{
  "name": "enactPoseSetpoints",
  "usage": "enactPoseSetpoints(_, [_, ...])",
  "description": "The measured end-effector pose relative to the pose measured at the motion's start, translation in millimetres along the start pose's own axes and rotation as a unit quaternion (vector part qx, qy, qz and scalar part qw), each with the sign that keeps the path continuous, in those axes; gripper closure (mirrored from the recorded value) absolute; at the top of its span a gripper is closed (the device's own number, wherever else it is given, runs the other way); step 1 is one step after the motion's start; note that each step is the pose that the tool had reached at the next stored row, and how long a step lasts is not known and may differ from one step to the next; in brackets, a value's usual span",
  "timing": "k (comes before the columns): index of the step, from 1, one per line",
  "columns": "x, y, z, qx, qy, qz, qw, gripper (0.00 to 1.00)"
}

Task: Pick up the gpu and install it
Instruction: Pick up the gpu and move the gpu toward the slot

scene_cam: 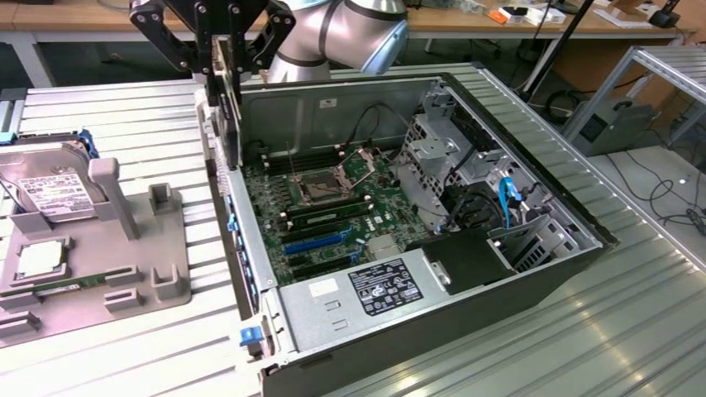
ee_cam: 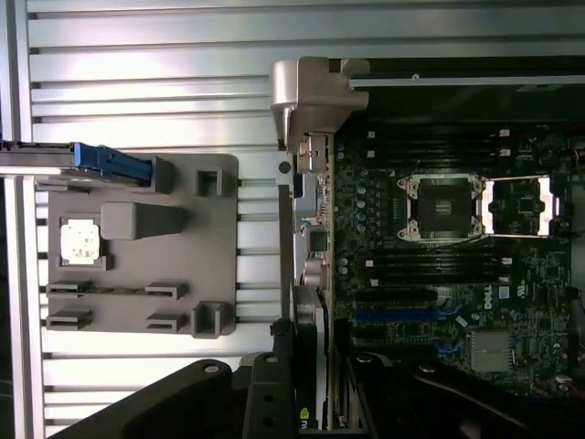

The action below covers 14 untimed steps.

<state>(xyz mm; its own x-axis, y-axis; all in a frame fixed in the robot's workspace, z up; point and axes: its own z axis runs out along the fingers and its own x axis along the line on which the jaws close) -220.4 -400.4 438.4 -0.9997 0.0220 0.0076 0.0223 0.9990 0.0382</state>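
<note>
The gpu (scene_cam: pixel 226 99) is a thin black card hanging on edge from my gripper (scene_cam: pixel 217 37), which is shut on its upper part. It hovers over the rear wall of the open computer case (scene_cam: pixel 530 207), at the exterior view's left side of the case and above the motherboard (scene_cam: pixel 331 207). In the wrist view the gpu (ee_cam: pixel 308 352) runs edge-on away from my gripper (ee_cam: pixel 308 402), along the case's rear edge, beside the blue expansion slot (ee_cam: pixel 402 314). That same blue slot (scene_cam: pixel 314 242) lies bare on the board.
A grey parts tray (scene_cam: pixel 165 248) sits at the exterior view's left of the case, holding a silver hard drive (scene_cam: pixel 50 186) and a processor (scene_cam: pixel 39 260). Tray (ee_cam: pixel 137 302) and processor (ee_cam: pixel 80 244) are seen from the wrist too. Drive cages (scene_cam: pixel 441 149) fill the case's other end, and the power supply lies along its near side in the exterior view.
</note>
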Motion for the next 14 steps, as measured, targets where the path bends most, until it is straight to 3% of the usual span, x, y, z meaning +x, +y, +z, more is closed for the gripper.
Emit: enactPoseSetpoints(14, [-19.4,0.4,-0.1,0.0,0.0,0.0,1.0,0.73])
